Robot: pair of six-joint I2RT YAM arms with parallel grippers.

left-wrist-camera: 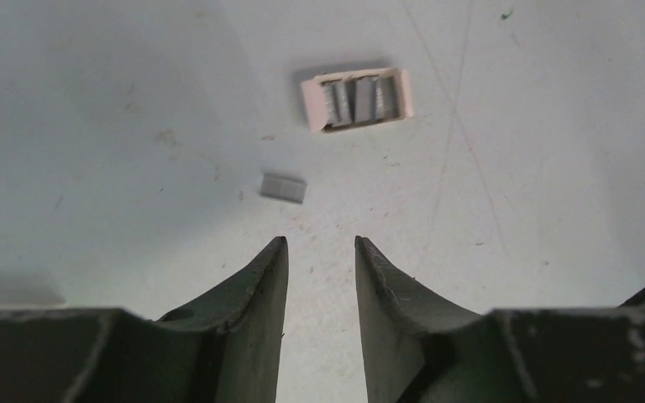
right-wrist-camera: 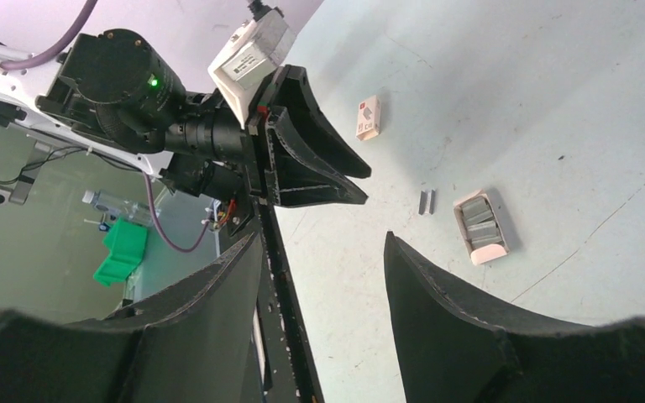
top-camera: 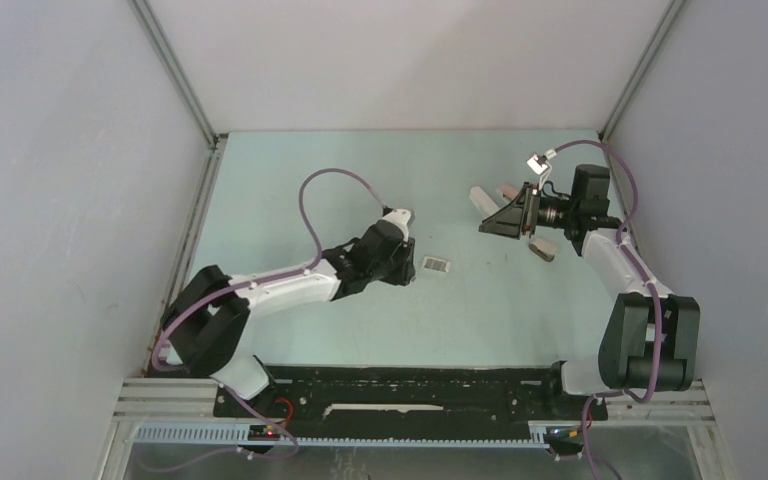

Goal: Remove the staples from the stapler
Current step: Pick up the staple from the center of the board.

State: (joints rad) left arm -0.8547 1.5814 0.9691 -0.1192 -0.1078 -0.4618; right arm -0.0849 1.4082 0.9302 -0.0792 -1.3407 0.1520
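The overhead camera looks down from high behind the near edge over the whole table [top-camera: 360,180]. The left wrist camera hangs close above it, facing down past its gripper [left-wrist-camera: 320,241] at a small open box [left-wrist-camera: 357,99]. The right wrist camera, rolled sideways and farther off, shares that box.

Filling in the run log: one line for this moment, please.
left pincer: open, empty | short grey metal staple strip: on table | right pincer: open

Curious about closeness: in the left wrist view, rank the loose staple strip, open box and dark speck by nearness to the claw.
1. Loose staple strip, just ahead, slightly left.
2. Open box, farther, centre.
3. Dark speck, far right.
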